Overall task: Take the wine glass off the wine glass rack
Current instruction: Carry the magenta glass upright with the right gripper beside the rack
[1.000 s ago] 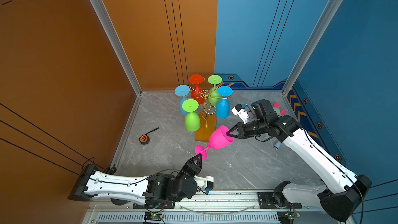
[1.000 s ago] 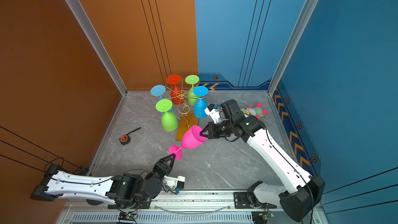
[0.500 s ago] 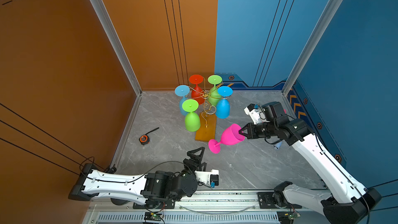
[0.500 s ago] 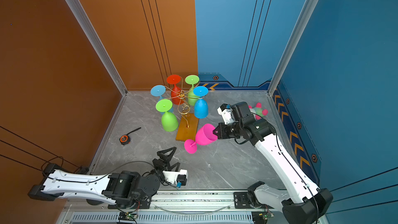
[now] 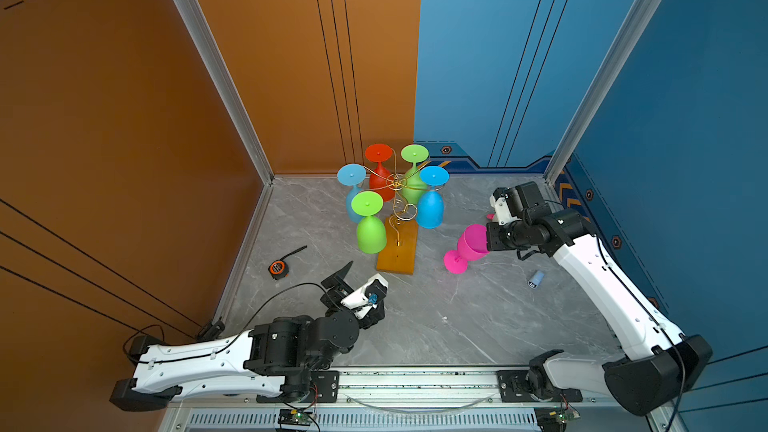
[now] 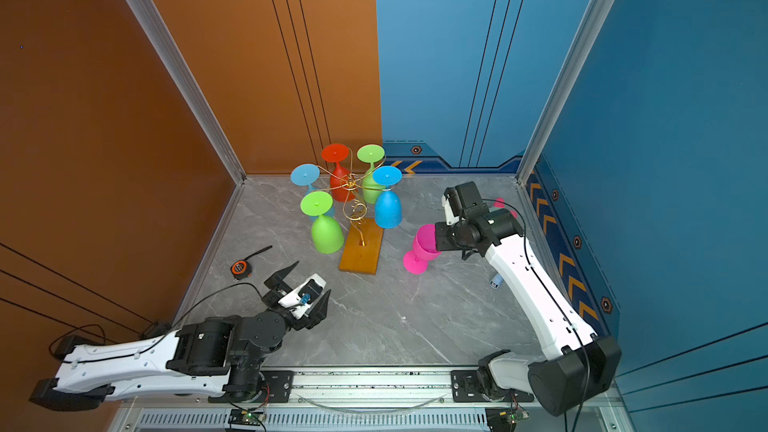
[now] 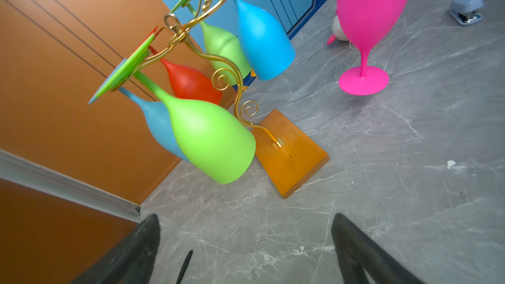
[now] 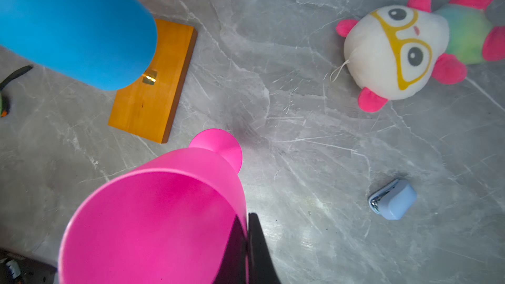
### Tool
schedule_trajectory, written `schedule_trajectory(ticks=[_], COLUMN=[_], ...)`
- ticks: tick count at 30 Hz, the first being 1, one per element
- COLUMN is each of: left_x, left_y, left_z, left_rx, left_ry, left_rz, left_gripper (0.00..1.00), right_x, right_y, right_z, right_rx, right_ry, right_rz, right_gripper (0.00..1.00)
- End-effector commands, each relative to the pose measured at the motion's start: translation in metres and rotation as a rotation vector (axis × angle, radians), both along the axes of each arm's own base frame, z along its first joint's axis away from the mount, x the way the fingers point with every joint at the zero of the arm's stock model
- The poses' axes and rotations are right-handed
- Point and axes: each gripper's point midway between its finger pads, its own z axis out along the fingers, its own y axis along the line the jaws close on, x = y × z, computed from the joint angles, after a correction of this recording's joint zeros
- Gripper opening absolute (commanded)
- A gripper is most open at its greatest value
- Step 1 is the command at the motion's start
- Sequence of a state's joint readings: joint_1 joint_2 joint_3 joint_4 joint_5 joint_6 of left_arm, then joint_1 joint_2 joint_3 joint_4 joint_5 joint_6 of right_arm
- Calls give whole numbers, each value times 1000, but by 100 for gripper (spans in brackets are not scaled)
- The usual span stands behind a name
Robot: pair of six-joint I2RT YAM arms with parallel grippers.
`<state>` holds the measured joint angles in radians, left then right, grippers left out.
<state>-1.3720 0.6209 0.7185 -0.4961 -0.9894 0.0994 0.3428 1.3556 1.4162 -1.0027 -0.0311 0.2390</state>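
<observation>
Tape measure [image 5: 277, 268] lies near the left edge of the table [image 5: 436, 326]. My left claw [image 7: 244, 222] is raised over the table, spread wide, holding nothing, just short of the rack. The rack [image 5: 397, 255] stands mid-table; five glasses [image 5: 370, 234] hang from it upside down: two green, two blue, one red. The pink glass [image 5: 471, 241] is off the rack, to its right, bowl up and slightly tilted, foot in the air above the tabletop. My right claw [image 8: 244, 222] pinches its rim, one finger inside the bowl. A small stapler [image 5: 536, 278] and a soft toy [image 8: 396, 53] lie further right.

Grey marbled floor [image 5: 457, 326], orange wall panels [image 5: 104, 139] left, blue wall panels [image 5: 685, 97] right, aluminium posts [image 5: 216, 68].
</observation>
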Motion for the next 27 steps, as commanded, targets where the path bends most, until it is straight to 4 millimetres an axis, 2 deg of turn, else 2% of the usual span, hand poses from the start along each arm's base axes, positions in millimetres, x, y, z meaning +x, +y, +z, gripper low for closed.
schedule_trajectory(ticks=[1,7,14,17,20,24,27], left_x=[5,12,15,13,7,5,5], left_y=[25,44,57,59,53,56,57], left_z=[-3,-9,-22,-23,-29,-36,-38], left_rx=[-131,-149,-197,-245,-284,-280,-280], left_ry=[83,148,215,246,299,315,320], left_rz=[92,162,228,234,192,202,209], left_gripper=[98,98,98,98,98,98,98], right_x=[25,74,142,162,181,203,215], right_y=[-17,-23,-14,-4,3,15,25], right_z=[7,3,0,-3,-9,-27,-34], right_rx=[-90,-104,-107,-73,-50,-26,-9], right_ry=[-45,-58,-72,-62,-59,-28,-23], right_rz=[-49,-99,-116,-103,-102,-93,-82], right_gripper=[0,0,0,0,0,0,0])
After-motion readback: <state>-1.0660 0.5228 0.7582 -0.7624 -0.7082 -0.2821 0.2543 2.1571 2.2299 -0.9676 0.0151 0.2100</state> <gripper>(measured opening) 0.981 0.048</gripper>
